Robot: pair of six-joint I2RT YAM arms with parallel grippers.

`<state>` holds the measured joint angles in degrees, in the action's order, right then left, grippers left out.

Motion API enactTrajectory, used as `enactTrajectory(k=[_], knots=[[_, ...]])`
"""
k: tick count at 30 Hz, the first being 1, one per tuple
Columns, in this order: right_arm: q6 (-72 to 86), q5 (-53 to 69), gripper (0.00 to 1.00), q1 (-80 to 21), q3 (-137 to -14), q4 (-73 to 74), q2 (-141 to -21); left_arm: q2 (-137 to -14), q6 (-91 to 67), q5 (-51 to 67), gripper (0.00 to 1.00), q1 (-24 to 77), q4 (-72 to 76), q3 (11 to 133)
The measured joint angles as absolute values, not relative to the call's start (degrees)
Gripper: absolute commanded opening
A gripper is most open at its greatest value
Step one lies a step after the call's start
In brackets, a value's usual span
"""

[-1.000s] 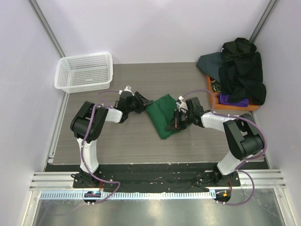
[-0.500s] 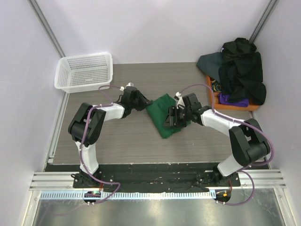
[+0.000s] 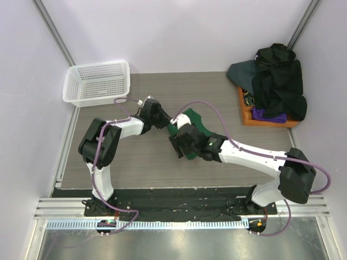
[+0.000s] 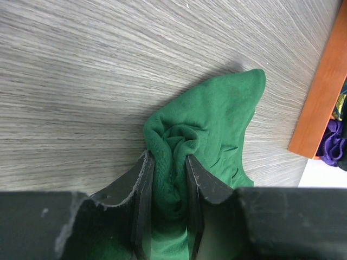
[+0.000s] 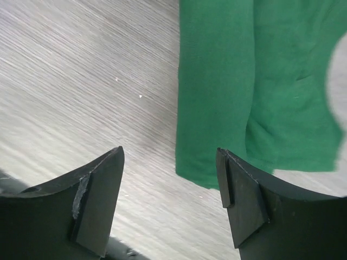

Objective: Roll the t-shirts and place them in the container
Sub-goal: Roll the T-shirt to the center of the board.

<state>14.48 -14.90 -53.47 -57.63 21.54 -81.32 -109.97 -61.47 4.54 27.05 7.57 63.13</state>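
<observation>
Across the middle of the wood-grain table (image 3: 135, 162) lies the green t-shirt (image 3: 194, 122), partly hidden under the right arm. The other t-shirts (image 3: 279, 76) sit heaped on the orange tray (image 3: 246, 115) at the far right, probably waiting their turn. The white basket (image 3: 97, 81) stands at the far left, well apart from the work.

The left gripper (image 4: 169, 162) is clamped on a bunched, curled end of the green cloth at its left side. That pinch likely keeps the started roll from springing loose. The right gripper (image 5: 169, 184) hangs with its claw spread wide and nothing between the fingers, just beside the shirt's flat near edge (image 5: 217, 179), seemingly placed for a fresh grab.

Bare tabletop lies open to the near and left. The tray's edge (image 4: 320, 92) is the closest obstacle on the right, though apart from the cloth.
</observation>
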Motion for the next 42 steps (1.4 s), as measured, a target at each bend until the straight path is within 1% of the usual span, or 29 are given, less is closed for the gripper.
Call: enactTrajectory(k=[4, 5, 6, 9, 15, 19, 22, 27, 37, 40, 42], knots=[[11.1, -29.2, 0.84, -60.4, -58.1, 21.4, -84.0, -110.0, -61.3, 4.6, 0.24, 27.0, 6.4, 63.7], [10.0, -34.5, 0.85, -62.0, -58.9, 21.2, -86.5, -110.0, -61.3, 4.7, 0.24, 27.0, 6.3, 63.8], [9.6, -35.7, 0.85, -63.1, -59.1, 21.0, -87.3, -110.0, -61.3, 4.8, 0.24, 27.0, 6.0, 63.9], [7.5, -45.0, 0.87, -66.8, -61.7, 21.0, -95.0, -110.0, -61.2, 5.2, 0.24, 27.0, 5.1, 64.5], [4.6, -54.5, 0.89, -69.9, -65.4, 21.2, -105.8, -110.0, -61.0, 6.3, 0.24, 27.0, 3.4, 65.8], [3.7, -60.8, 0.96, -70.1, -69.1, 21.3, -111.6, -110.0, -61.1, 7.4, 0.25, 27.0, 2.9, 65.9], [3.1, -65.4, 0.96, -70.1, -72.0, 21.4, -115.9, -110.0, -61.1, 8.0, 0.25, 26.9, 2.5, 65.9], [2.6, -70.9, 0.96, -70.0, -75.9, 21.1, -123.0, -110.0, -61.1, 9.3, 0.25, 26.6, 1.9, 66.2], [4.1, -72.9, 0.94, -68.3, -76.3, 21.5, -123.8, -110.0, -61.2, 11.4, 0.27, 25.7, 0.9, 66.2], [5.0, -73.2, 0.91, -67.9, -75.9, 21.5, -123.8, -109.8, -61.3, 11.7, 0.27, 25.7, 0.1, 66.2], [5.3, -73.6, 0.86, -67.9, -75.5, 21.5, -123.8, -109.4, -61.3, 11.8, 0.28, 25.7, -0.3, 66.1]])
